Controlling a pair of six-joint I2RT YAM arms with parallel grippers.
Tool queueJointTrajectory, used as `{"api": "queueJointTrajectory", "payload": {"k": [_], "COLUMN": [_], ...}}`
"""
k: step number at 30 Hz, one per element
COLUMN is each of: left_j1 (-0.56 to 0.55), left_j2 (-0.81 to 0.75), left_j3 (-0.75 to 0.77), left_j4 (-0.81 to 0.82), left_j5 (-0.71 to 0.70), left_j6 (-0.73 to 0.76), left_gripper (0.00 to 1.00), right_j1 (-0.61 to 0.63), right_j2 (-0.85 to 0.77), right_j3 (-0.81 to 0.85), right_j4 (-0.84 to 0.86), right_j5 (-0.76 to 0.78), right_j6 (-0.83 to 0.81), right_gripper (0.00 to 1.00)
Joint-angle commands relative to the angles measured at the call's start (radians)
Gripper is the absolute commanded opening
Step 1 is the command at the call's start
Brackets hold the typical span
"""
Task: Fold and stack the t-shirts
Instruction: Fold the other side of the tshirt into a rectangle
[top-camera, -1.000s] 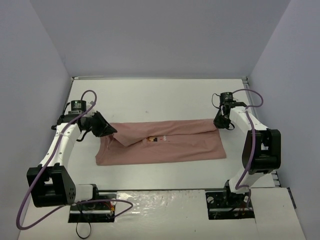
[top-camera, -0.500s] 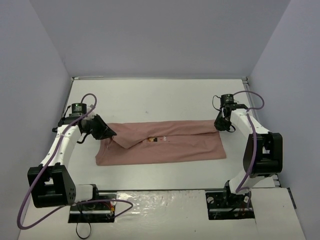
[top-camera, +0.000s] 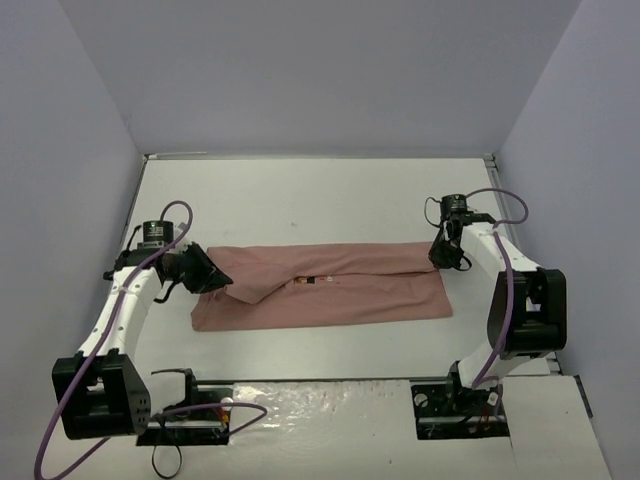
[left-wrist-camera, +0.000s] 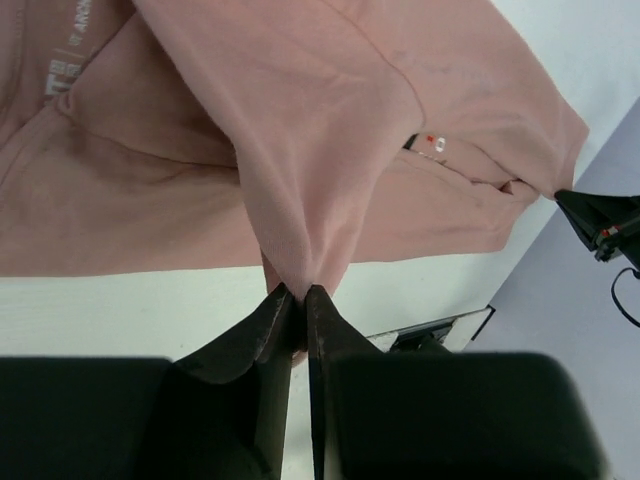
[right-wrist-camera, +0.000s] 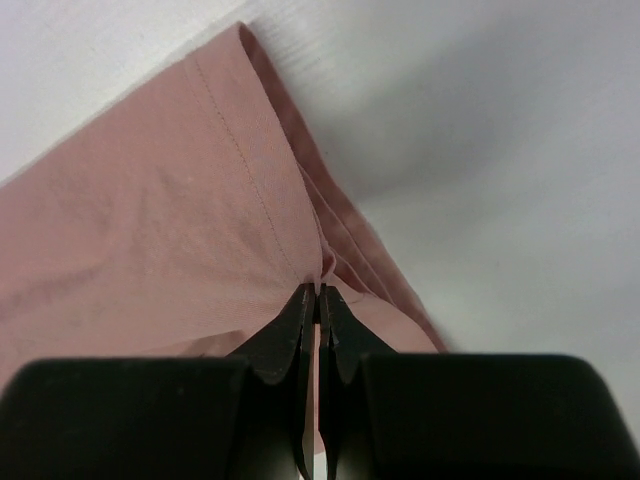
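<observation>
A dusty pink t-shirt (top-camera: 330, 292) lies across the middle of the white table as a long folded band, its small chest graphic (top-camera: 306, 282) partly showing at the fold. My left gripper (top-camera: 222, 279) is shut on the shirt's left upper edge and holds it lifted; in the left wrist view the cloth (left-wrist-camera: 300, 170) bunches into the left gripper (left-wrist-camera: 300, 293). My right gripper (top-camera: 441, 262) is shut on the right upper corner, where a hem (right-wrist-camera: 255, 190) runs into the right gripper (right-wrist-camera: 318, 290).
The white table (top-camera: 300, 195) is walled by grey panels at the back and both sides. Both arm bases (top-camera: 465, 405) sit at the near edge with purple cables looping over them.
Both grippers have moved toward the near edge, drawing the shirt's upper edge over the lower part. The folded flap has grown wider.
</observation>
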Motion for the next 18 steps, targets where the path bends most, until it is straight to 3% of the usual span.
{"api": "queueJointTrajectory", "payload": {"k": [1,5,6,10,12,18], "left_j1": [0.009,0.009,0.009,0.007,0.007,-0.043], "left_j2": [-0.024,-0.029,-0.032,-0.038,0.0,0.232], "left_j3": [-0.014,0.016,0.059,0.18,0.239,0.305], "left_j4": [-0.003,-0.01,-0.022,-0.032,-0.024,0.05], "left_j5": [-0.071,-0.102,-0.139,-0.316,-0.399,-0.43], "left_j6": [0.028,0.044,0.061,0.118,0.148,0.155], "left_gripper": [0.12,0.28,0.34,0.36,0.39,0.38], "right_j1": [-0.001,0.006,0.018,0.048,0.061,0.124], "right_j2": [-0.04,-0.059,-0.071,-0.074,-0.059,0.032], "right_j3": [-0.041,-0.052,-0.042,0.026,0.063,0.172], "right_j4": [-0.019,-0.019,-0.023,-0.023,-0.023,-0.015], "right_j5": [0.052,0.065,0.083,0.117,0.107,0.107], "right_j6": [-0.001,-0.005,-0.01,-0.027,-0.027,-0.044], "right_gripper": [0.0,0.1,0.17,0.34,0.35,0.34]}}
